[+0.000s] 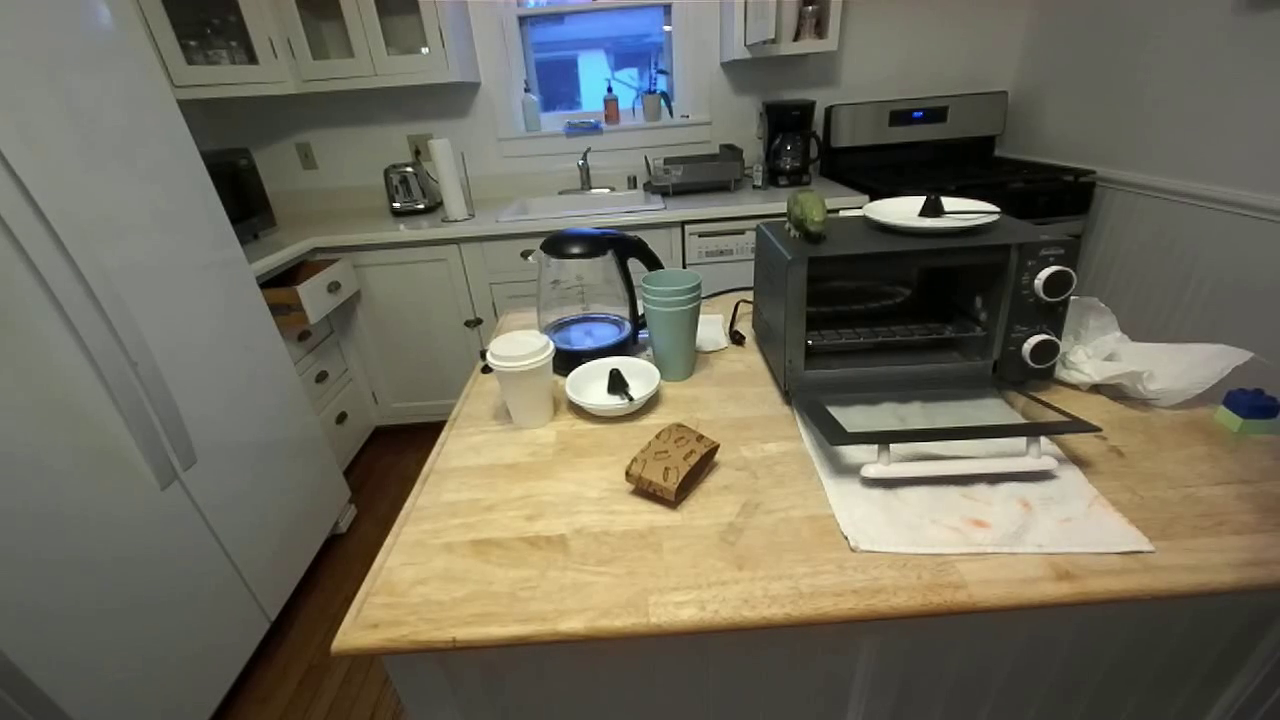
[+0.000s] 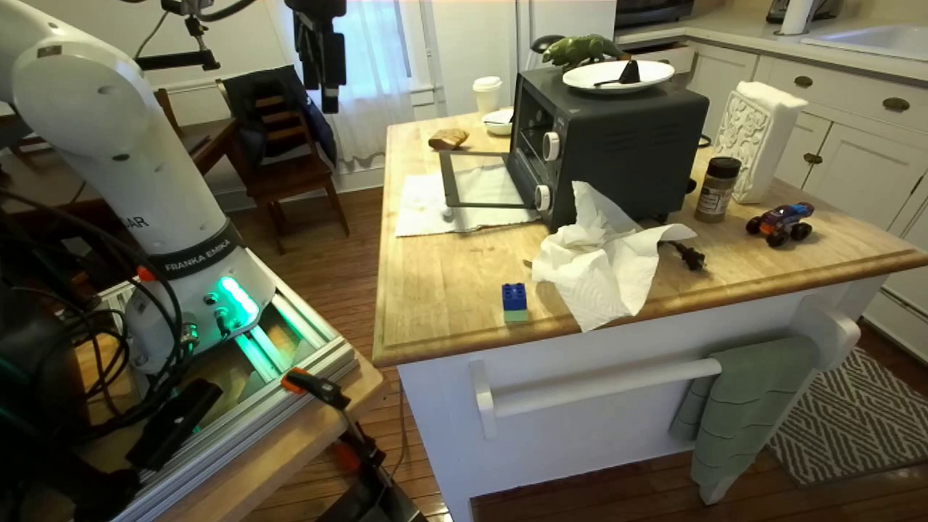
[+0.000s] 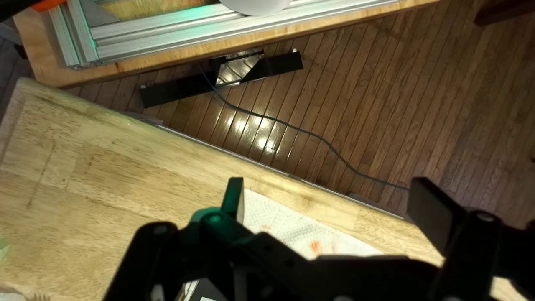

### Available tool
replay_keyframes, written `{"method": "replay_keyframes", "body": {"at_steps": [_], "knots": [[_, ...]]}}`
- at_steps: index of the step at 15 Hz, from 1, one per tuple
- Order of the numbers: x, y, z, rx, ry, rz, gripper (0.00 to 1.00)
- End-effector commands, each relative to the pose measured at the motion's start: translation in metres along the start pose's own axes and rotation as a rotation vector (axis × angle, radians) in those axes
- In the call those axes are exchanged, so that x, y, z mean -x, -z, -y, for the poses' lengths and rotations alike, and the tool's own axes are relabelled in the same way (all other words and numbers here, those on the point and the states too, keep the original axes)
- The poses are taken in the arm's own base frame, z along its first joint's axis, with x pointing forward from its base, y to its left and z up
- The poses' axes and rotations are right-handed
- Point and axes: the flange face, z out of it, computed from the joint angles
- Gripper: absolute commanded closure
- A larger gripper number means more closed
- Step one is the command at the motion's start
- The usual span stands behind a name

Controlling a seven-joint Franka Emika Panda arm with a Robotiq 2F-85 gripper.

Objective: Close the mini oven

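The mini oven [image 1: 775,320] stands on the wooden island, and its dark side shows in an exterior view [image 2: 623,163]. Its glass door [image 1: 925,412] is dropped down, about level, in both exterior views, and the inside with its rack is exposed. The white bar handle [image 1: 960,467] is at the door's outer edge, low over a paper towel. My gripper [image 2: 330,98] hangs high in the air, apart from the oven and on the door's side. In the wrist view my gripper [image 3: 330,198] is open with nothing between its fingers. The door does not clearly show there.
On the oven sit a white plate [image 1: 890,213] and a green dinosaur toy [image 1: 806,214]. A stained paper towel [image 1: 1000,520] lies under the door. A brown sleeve [image 1: 672,462], green cups [image 1: 673,335] and a kettle [image 1: 585,290] stand beside it. A crumpled towel [image 2: 602,261] and block [image 2: 514,297] are near the knobs.
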Motion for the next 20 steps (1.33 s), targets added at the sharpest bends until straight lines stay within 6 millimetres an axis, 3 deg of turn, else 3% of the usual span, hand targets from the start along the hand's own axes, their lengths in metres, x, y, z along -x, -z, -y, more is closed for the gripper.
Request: {"method": "replay_keyframes", "body": {"at_steps": [1, 6, 10, 11, 12, 20], "knots": [[-0.030, -0.014, -0.016, -0.097, -0.040, -0.035, 0.00], [-0.072, -0.050, -0.063, -0.198, -0.115, -0.070, 0.00], [-0.087, -0.078, -0.105, -0.322, -0.081, -0.047, 0.00], [-0.091, -0.082, -0.114, -0.358, -0.078, -0.049, 0.25], [-0.095, -0.087, -0.124, -0.394, -0.081, -0.051, 0.26], [-0.128, -0.124, -0.174, -0.532, -0.103, -0.043, 0.84]]}}
